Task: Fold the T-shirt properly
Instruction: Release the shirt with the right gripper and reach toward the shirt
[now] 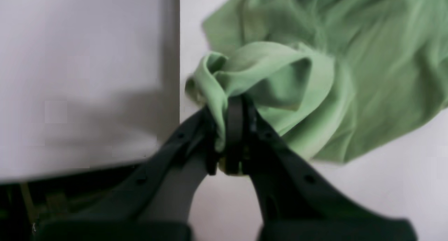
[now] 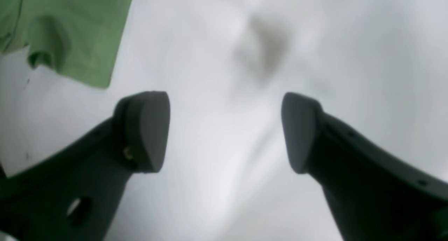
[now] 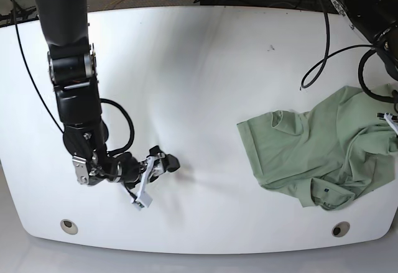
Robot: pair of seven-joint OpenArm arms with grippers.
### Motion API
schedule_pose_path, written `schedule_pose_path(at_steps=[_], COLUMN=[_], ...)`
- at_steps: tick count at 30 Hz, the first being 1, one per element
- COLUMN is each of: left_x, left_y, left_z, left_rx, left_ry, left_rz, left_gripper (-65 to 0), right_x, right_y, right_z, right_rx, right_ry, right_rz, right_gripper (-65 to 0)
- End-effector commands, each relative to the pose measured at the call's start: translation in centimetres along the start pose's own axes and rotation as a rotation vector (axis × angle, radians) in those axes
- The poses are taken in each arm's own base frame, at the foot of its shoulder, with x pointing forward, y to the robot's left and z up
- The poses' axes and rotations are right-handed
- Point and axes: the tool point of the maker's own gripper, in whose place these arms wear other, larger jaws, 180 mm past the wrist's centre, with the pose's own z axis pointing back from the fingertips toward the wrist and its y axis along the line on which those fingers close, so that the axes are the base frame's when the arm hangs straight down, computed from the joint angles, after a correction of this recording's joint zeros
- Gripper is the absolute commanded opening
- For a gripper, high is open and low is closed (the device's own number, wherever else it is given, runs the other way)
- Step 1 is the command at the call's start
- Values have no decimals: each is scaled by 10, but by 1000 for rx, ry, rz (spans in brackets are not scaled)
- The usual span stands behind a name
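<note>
The left gripper (image 1: 231, 136) is clamped on a bunched fold of the pale sage-green knit T-shirt (image 3: 311, 155); the right gripper (image 2: 224, 132) gapes wide and empty, well apart from it.

Pale sage-green T-shirt (image 3: 311, 155), plain white table (image 3: 205, 68), black tools (image 2: 224, 129)

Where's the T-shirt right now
In the base view, the T-shirt lies crumpled at the white table's right edge, pinched by the left gripper.

The T-shirt (image 3: 311, 155) ran off the base view's edge beside the left hand (image 1: 231, 136), whose pinched fold was blurred.
</note>
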Motion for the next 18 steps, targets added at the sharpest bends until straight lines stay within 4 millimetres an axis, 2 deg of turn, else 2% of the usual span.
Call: schedule_pose_path(at_steps=[1,7,12,15,18], left_x=[-1,-41,-58,-67,-72], left_y=[8,0,-5,-10,-14], left_z=[5,5,5,5,5], left_rx=[23,2,-12,-24,-34], left_ry=[-15,74,115,138,151], left_rz=[-7,-17,-27,-38,-44], left_gripper=[-650,-650,-650,-647,-647], right_x=[31,-2,-18,-24,-25], right_y=[17,49,82,94,97], right_z=[-3,-43,-69,-78,-80], right_rx=[43,95,152,168,174], right_ry=[-96,-84,-62,-55,-54], right_rz=[20,-89,-140,-167,-170], right_gripper=[-155,-155,-159,-159,-160])
